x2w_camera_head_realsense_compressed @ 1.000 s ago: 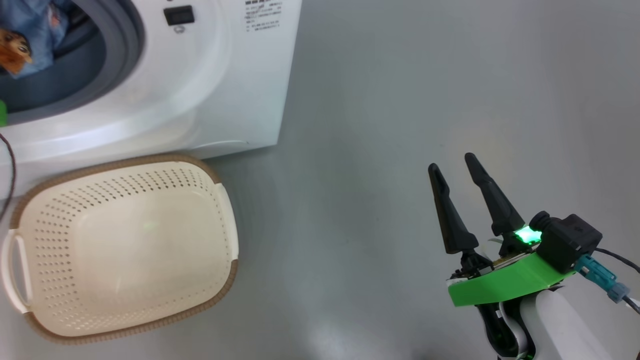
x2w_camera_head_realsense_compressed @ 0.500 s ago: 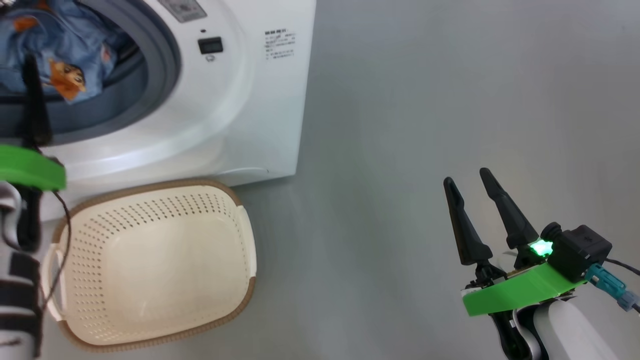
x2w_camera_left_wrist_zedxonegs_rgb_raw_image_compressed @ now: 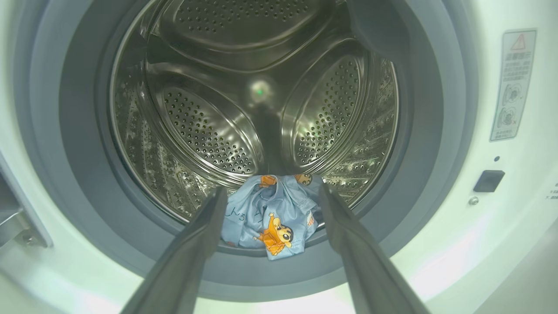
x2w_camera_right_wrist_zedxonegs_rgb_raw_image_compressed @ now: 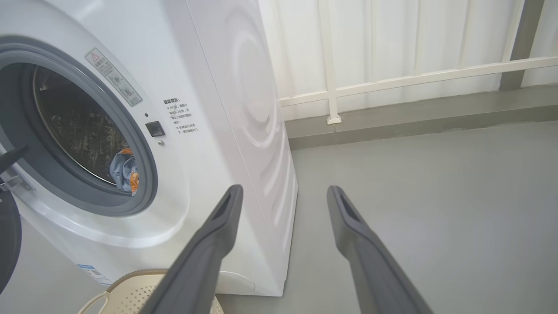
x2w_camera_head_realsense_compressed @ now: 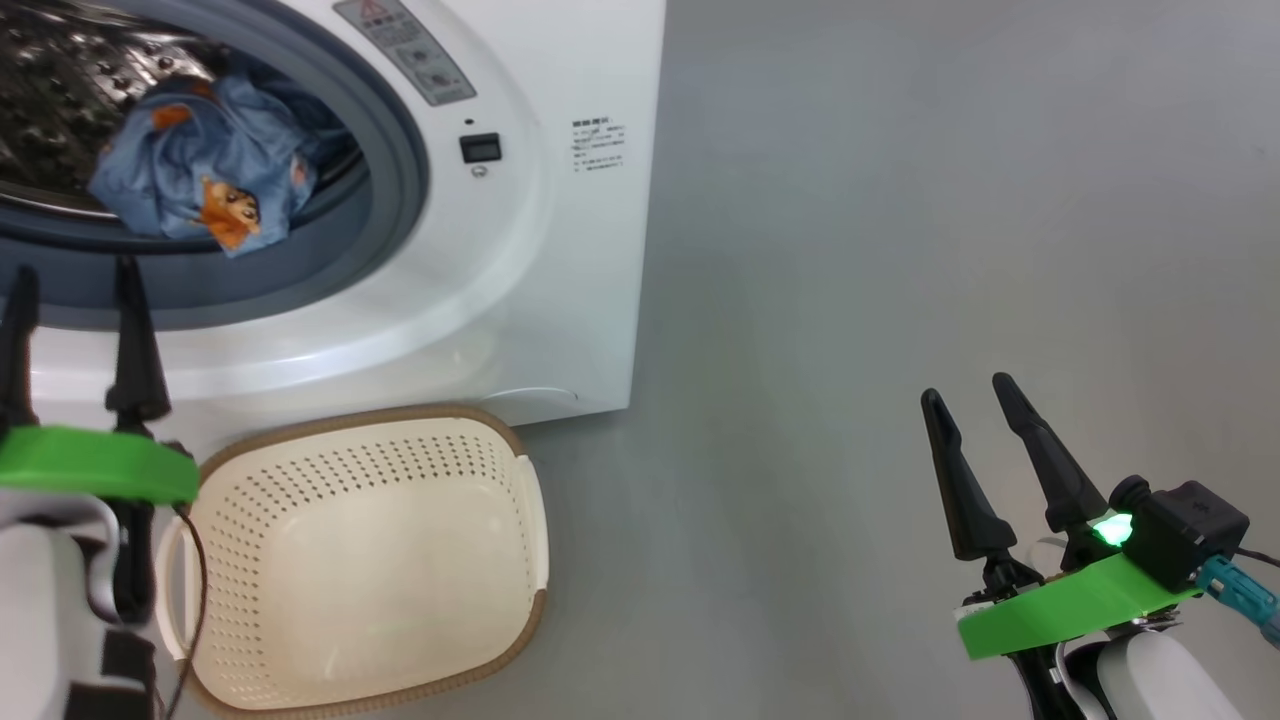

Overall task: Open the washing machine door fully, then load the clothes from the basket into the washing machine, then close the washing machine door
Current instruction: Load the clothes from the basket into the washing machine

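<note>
The left gripper (x2w_camera_left_wrist_zedxonegs_rgb_raw_image_compressed: 272,192) stands wide open and empty, its fingers aimed at the mouth of the washing machine (x2w_camera_head_realsense_compressed: 560,250), just outside the grey-blue seal (x2w_camera_left_wrist_zedxonegs_rgb_raw_image_compressed: 78,152). Straight ahead between the fingers, the clothes (x2w_camera_left_wrist_zedxonegs_rgb_raw_image_compressed: 270,218) lie bunched at the front of the steel drum (x2w_camera_left_wrist_zedxonegs_rgb_raw_image_compressed: 205,131), one fold hanging over the seal's lower lip. The right gripper (x2w_camera_head_realsense_compressed: 967,390) is equally spread and holds nothing, over bare grey floor (x2w_camera_head_realsense_compressed: 850,250) well to the machine's right. The basket (x2w_camera_head_realsense_compressed: 340,465) sits on the floor against the machine's front below the opening, just beside the left gripper. The black rim of the washing machine door (x2w_camera_right_wrist_zedxonegs_rgb_raw_image_compressed: 8,244) shows swung aside. A white railing (x2w_camera_right_wrist_zedxonegs_rgb_raw_image_compressed: 392,83) runs behind.
</note>
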You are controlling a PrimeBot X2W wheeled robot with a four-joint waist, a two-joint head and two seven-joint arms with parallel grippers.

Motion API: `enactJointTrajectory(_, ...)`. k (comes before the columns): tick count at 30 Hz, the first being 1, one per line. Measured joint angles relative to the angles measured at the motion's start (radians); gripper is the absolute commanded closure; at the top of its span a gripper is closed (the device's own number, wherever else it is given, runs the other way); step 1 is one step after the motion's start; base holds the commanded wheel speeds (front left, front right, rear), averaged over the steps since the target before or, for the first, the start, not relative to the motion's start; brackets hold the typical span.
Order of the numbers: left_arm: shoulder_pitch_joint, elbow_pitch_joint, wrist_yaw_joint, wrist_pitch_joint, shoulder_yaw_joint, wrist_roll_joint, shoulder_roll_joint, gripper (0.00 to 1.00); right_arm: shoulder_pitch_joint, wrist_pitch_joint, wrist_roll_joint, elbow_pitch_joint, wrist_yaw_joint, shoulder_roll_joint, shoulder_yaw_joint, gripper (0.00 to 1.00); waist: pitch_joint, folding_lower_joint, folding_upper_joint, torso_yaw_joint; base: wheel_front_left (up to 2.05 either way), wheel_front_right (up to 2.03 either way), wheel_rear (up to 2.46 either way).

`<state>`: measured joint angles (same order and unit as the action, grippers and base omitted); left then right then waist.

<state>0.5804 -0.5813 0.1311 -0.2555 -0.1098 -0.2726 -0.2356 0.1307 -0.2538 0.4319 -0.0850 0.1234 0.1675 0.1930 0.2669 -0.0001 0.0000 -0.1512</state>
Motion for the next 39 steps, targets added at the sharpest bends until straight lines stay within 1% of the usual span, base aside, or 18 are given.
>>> enactJointTrajectory(4,-0.061,0.04,0.0,0.0,0.0,0.02,0.013,0.0,-0.022,0.0,0.0,-0.001,0.0,0.001,-0.003,0.0,-0.019,0.0,0.0,0.012,0.0,0.0,0.0)
enactJointTrajectory(14,-0.188,0.106,0.0,0.0,0.024,0.021,0.023,0.0,-0.046,0.0,0.007,-0.005,0.0,0.018,-0.003,0.0,-0.065,0.0,0.0,0.029,0.0,0.0,0.0)
enactJointTrajectory(18,-0.236,0.132,0.0,0.0,0.027,0.021,0.031,0.0,-0.077,0.0,0.007,-0.007,0.0,0.019,-0.005,0.0,-0.082,0.0,0.0,0.035,0.0,0.0,0.0)
enactJointTrajectory(26,-0.318,0.163,0.0,0.0,0.014,0.029,0.04,0.0,-0.088,0.0,0.009,-0.008,0.0,0.029,-0.01,0.0,-0.116,0.0,0.0,0.042,0.0,0.0,0.0)
enactJointTrajectory(31,-0.37,0.192,0.0,0.0,0.005,0.029,0.044,0.0,-0.125,0.0,0.011,-0.013,0.0,0.037,-0.012,0.0,-0.146,0.0,0.0,0.045,0.0,0.0,0.0)
enactJointTrajectory(39,-0.479,0.253,0.0,0.0,-0.001,0.038,0.071,0.0,-0.164,0.0,0.014,-0.011,0.0,0.049,-0.035,0.0,-0.187,0.0,0.0,0.053,0.0,0.0,0.0)
